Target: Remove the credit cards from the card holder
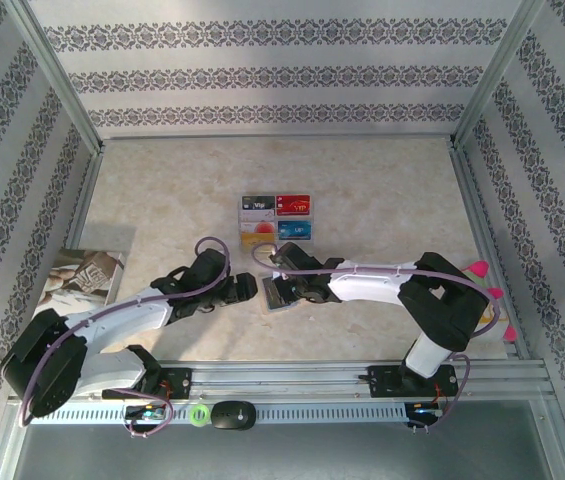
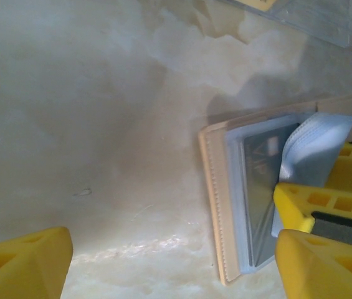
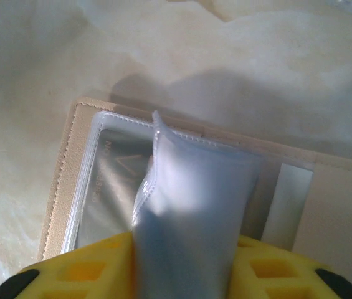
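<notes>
The card holder (image 1: pixel 278 299) lies open on the marble table between my two grippers, tan with clear plastic sleeves. In the right wrist view its tan edge (image 3: pixel 60 180) frames a grey credit card (image 3: pixel 110 187) inside a flat sleeve. My right gripper (image 3: pixel 185 268) is shut on another clear sleeve (image 3: pixel 191 193), which is pinched and lifted into a fold. In the left wrist view the card holder (image 2: pixel 216 205) lies by the right finger, with the grey card (image 2: pixel 260 187) in its sleeve. My left gripper (image 2: pixel 176 268) stands open just left of the holder, nothing between its fingers.
Several colourful cards (image 1: pixel 276 219) lie in a grid just behind the holder. A printed booklet (image 1: pixel 87 272) rests at the left wall. A green ring (image 1: pixel 198 414) and a black device (image 1: pixel 232 415) sit on the front rail. Patterned walls enclose the table.
</notes>
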You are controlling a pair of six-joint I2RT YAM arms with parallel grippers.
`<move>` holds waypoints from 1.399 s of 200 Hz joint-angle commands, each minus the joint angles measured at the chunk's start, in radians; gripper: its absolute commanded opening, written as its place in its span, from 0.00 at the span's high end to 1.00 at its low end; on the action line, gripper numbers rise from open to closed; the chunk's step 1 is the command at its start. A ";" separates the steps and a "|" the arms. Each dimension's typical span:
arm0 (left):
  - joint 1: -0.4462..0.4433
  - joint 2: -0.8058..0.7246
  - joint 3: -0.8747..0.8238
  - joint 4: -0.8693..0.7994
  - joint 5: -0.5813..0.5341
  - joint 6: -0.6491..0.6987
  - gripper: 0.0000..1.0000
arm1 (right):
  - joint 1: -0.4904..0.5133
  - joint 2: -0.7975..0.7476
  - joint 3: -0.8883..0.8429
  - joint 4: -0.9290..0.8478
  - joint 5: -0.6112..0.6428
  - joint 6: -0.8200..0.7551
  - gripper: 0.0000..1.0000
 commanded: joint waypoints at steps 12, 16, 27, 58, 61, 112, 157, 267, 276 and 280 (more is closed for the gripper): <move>-0.044 0.094 0.070 0.051 -0.013 0.020 0.29 | -0.013 -0.008 -0.052 0.030 -0.085 0.020 0.75; -0.047 0.106 0.076 0.054 -0.015 0.020 0.32 | -0.016 -0.011 -0.055 0.034 -0.091 0.026 0.76; -0.056 0.138 0.090 0.066 -0.017 0.022 0.37 | -0.024 -0.020 -0.068 0.054 -0.110 0.046 0.79; -0.088 0.223 0.125 0.062 -0.057 0.043 0.44 | -0.044 -0.049 -0.103 0.089 -0.145 0.116 0.81; -0.090 0.230 0.129 0.057 -0.061 0.044 0.44 | -0.044 -0.052 -0.106 0.092 -0.145 0.122 0.81; -0.100 0.337 0.156 0.008 -0.068 0.042 0.45 | -0.047 -0.085 -0.133 0.091 -0.109 0.180 0.75; -0.100 0.396 0.182 -0.058 -0.051 0.071 0.52 | -0.047 -0.146 -0.137 -0.005 0.003 0.231 0.57; -0.101 0.367 0.178 -0.027 -0.047 0.101 0.44 | -0.184 -0.449 -0.261 -0.162 0.116 0.245 0.54; -0.102 0.360 0.179 -0.021 -0.046 0.101 0.42 | -0.191 -0.497 -0.254 -0.152 0.090 0.210 0.54; -0.102 0.358 0.179 -0.019 -0.046 0.102 0.42 | -0.192 -0.519 -0.248 -0.148 0.078 0.197 0.53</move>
